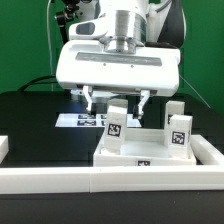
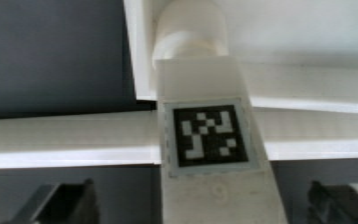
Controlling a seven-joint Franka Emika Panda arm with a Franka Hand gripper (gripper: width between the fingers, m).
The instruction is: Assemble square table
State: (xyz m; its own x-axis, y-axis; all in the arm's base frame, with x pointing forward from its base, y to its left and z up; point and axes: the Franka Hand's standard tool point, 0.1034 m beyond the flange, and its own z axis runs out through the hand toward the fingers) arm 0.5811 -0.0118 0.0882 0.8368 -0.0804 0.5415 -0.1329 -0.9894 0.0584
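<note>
With three legs (image 1: 117, 124) (image 1: 178, 128) standing upright on the square table slab (image 1: 150, 152) at the near right of the black tabletop (image 1: 40, 125), the fingers (image 1: 88, 98) hang spread around the left one, with another leg probably left to fit.

The slab (image 1: 150, 155) and its legs (image 1: 117, 125) are plain white, each leg carrying a black-and-white square tag (image 2: 211, 134). The table (image 1: 40, 125) is black, the backdrop (image 1: 25, 40) green, and the fingers (image 2: 59, 203) black.
</note>
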